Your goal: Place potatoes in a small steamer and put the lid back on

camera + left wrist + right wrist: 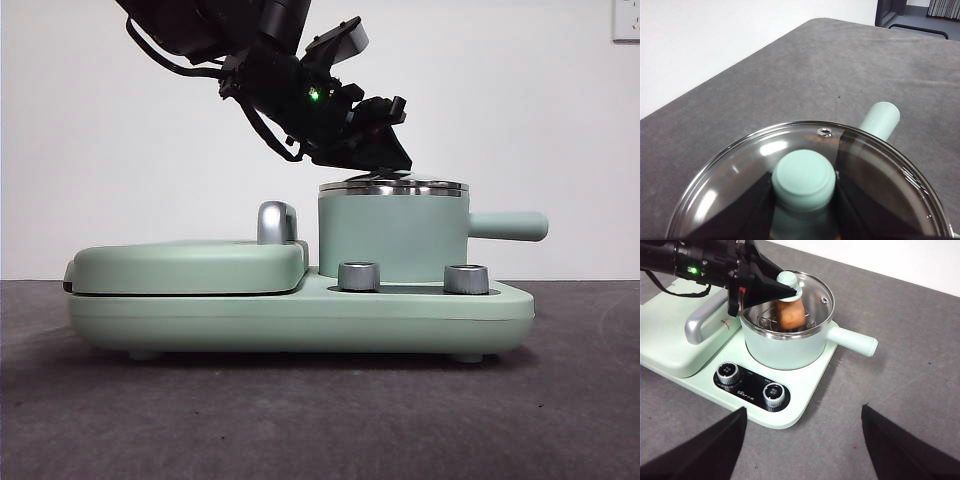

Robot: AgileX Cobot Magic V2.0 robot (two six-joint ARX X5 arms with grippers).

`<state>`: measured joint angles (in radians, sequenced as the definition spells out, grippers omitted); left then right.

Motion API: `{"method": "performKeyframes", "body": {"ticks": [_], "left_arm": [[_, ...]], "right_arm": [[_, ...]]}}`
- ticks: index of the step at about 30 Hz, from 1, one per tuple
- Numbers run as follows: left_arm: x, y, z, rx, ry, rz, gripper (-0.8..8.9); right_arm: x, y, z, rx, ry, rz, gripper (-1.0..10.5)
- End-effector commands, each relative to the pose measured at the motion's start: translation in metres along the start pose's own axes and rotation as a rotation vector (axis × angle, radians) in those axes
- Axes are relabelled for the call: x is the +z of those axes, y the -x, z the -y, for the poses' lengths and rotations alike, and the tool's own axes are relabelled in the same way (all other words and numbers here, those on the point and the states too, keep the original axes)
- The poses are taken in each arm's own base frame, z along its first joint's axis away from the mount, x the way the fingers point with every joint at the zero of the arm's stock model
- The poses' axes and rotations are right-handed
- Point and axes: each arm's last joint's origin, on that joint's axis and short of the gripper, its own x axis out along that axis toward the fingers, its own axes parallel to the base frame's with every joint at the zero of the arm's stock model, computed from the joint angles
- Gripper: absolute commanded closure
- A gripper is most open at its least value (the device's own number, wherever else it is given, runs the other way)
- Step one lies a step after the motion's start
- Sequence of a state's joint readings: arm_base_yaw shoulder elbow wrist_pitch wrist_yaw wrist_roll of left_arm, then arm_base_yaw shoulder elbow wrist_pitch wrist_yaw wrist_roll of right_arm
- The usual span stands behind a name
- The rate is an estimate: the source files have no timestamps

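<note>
From the front, the small green pot stands on a long green cooker base with two silver dials, and beside it lies a flat green griddle lid with a shiny handle. The pot's side handle sticks out away from the griddle. A big dark arm comes down from above, and the left gripper sits right over the pot's steel rim, but this view is too low to show inside. The right wrist view looks down from higher up, so it shows more: the glass lid is resting on the pot, level on its rim, and the orange-brown potato lies inside on a wire rack. The left wrist view is closest, and there the two black jaws squeeze the lid's little green knob from both sides. Through the glass here the potato is hard to make out. The right gripper hangs over the gray table, well away from the pot, jaws wide apart and holding nothing.
</note>
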<state>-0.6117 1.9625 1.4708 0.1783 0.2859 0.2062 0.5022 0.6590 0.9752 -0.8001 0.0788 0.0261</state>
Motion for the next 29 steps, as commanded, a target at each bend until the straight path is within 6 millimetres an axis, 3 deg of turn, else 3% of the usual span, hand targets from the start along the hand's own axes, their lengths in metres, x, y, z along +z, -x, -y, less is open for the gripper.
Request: {"method": "performKeyframes", "body": {"ticks": [1,11,18,29], "left_arm": [[0.003,-0.005,0.004,-0.014,-0.017,0.003,5.49],[0.024,0.019,0.006,-0.018,-0.011,-0.019,5.24],[0.039,0.053,0.006,-0.022,0.058,-0.119,5.38],[0.041,0.108,-0.013,-0.071,0.206,-0.243,6.37]], "right_arm": [[0.002,0.000,-0.001,0.003,0.009,0.005,5.8],[0.002,0.000,-0.001,0.003,0.009,0.000,5.8],[0.002,0.000,-0.001,0.003,0.009,0.000,5.8],[0.001,0.000,-0.001,0.004,0.005,-0.003,5.8]]}}
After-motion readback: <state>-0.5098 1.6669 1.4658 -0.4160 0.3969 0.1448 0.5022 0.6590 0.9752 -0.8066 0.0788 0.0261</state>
